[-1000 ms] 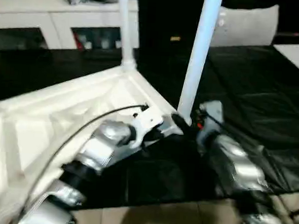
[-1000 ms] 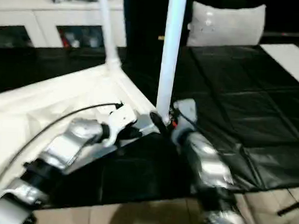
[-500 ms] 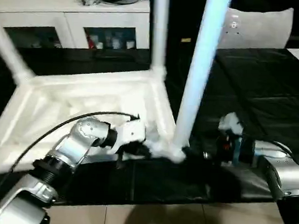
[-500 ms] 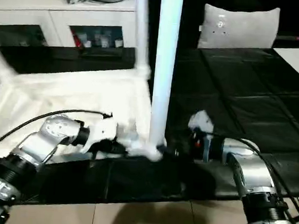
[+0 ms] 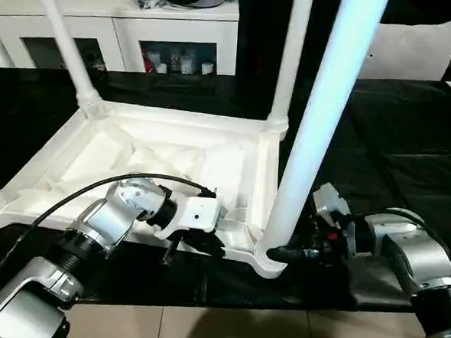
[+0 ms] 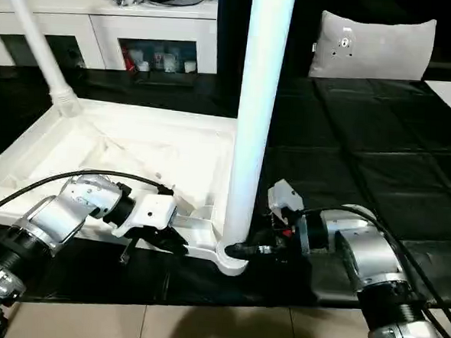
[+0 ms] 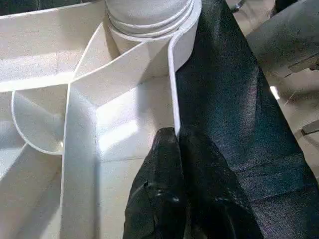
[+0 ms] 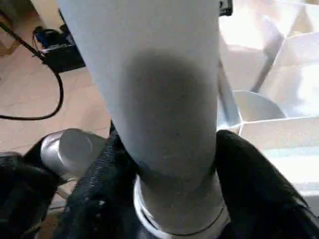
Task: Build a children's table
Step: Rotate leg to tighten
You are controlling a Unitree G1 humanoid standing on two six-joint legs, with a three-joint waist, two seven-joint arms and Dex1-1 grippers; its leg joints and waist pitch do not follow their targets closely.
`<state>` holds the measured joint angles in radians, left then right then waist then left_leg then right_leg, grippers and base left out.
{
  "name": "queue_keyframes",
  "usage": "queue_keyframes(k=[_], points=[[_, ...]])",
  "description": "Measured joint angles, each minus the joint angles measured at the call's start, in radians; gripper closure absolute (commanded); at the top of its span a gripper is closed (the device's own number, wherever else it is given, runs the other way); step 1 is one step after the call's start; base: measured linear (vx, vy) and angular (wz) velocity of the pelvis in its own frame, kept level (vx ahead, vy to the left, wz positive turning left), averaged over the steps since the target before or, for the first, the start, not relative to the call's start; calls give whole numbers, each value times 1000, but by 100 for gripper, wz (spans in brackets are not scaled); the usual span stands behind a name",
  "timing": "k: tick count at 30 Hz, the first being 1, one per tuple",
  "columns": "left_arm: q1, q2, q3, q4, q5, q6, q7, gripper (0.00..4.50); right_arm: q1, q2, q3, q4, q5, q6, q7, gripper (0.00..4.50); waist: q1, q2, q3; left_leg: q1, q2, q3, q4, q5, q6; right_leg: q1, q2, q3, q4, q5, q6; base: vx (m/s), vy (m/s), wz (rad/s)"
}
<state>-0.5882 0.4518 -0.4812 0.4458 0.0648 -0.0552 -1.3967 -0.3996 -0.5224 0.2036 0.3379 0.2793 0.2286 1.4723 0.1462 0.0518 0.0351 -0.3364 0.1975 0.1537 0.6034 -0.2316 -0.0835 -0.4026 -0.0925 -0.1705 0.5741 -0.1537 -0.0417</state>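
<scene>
- Right fingers point(image 8: 239, 169) straddle the near leg point(image 6: 255, 117) at its base — an upright tube in the corner socket.
- Left fingers point(image 7: 172, 194), clenched, pinch the upturned top's rim point(image 7: 174, 79) beside it.

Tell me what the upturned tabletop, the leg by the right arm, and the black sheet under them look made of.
Tabletop: likely moulded white plastic, matte, with thin ribs.
Leg: smooth white tube, likely plastic, soft sheen.
Black sheet: seemingly glossy plastic film; it wrinkles and reflects light.
</scene>
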Motion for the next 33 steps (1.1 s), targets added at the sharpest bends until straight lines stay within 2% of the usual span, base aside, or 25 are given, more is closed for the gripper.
queue_keyframes(k=[6, 12, 15, 17, 18, 22, 24, 27, 29, 33], points=[[-1, -2, 4, 4, -11, 10, -8, 450, 1, 0, 1, -1, 0, 6, 3, 247, 0, -3, -1, 1, 0, 1, 0, 0, 0, 0, 0, 0, 1, -1, 0, 0, 0, 0], [31, -8, 46, -24, -43, 122, 4, 450, 16, 32, -9, -22, 4, 34, -44, 250, -6, -5, -1, 4, 0, 2, -1, 0, 0, 0, 0, 2, 2, -2, 0, 0, 0, 0], [48, -16, 97, -38, -30, 235, 110, 450, 16, 116, -52, -21, -26, 71, -247, 250, -35, -11, -3, 6, 1, 2, -2, 1, -3, 0, 1, 3, 4, -2, -1, 0, 0, 0], [58, -42, 126, -51, -21, 298, 192, 450, 14, 174, -84, -14, -44, 94, -380, 252, -61, -12, -3, 6, 0, 2, 0, 0, -8, 1, 1, 3, 2, -2, 0, 0, 0, 0], [67, -63, 143, -62, -17, 338, 245, 450, 6, 209, -103, -2, -56, 105, -463, 252, -77, -13, -3, 7, 0, 2, 0, 0, -8, 1, 1, 3, 0, -2, 0, 0, 0, 0], [67, -156, 191, -70, 7, 448, 410, 450, -44, 322, -152, 54, -99, 120, -724, 252, -120, -13, -3, 6, 1, 2, 1, 0, -8, 3, 1, 0, -6, -2, 0, 0, 0, 0], [66, -208, 209, -67, 13, 483, 496, 450, -66, 368, -174, 82, -121, 111, -842, 252, -129, -13, -3, 5, 1, 0, 1, 0, -8, 4, 0, -3, -9, -2, 0, 0, 0, 0], [57, -287, 228, -56, 21, 520, 607, 450, -87, 413, -198, 116, -148, 78, -976, 252, -132, -13, -3, 3, 0, 0, 0, -1, -7, 5, 0, -3, -10, -1, 0, 0, 0, 0], [54, -315, 230, -56, 21, 533, 643, 450, -87, 420, -209, 119, -157, 61, -1004, 198, -127, -13, -3, 2, 0, 0, -1, -3, -5, 5, 0, -2, -10, -1, 1, 0, 0, 0], [45, -317, 220, -58, 27, 531, 644, 450, -82, 418, -212, 113, -156, 43, -995, 164, -117, -13, -3, 2, 0, -1, -7, 0, 1, 2, 1, -2, -9, 1, 0, 0, 0, 0]])
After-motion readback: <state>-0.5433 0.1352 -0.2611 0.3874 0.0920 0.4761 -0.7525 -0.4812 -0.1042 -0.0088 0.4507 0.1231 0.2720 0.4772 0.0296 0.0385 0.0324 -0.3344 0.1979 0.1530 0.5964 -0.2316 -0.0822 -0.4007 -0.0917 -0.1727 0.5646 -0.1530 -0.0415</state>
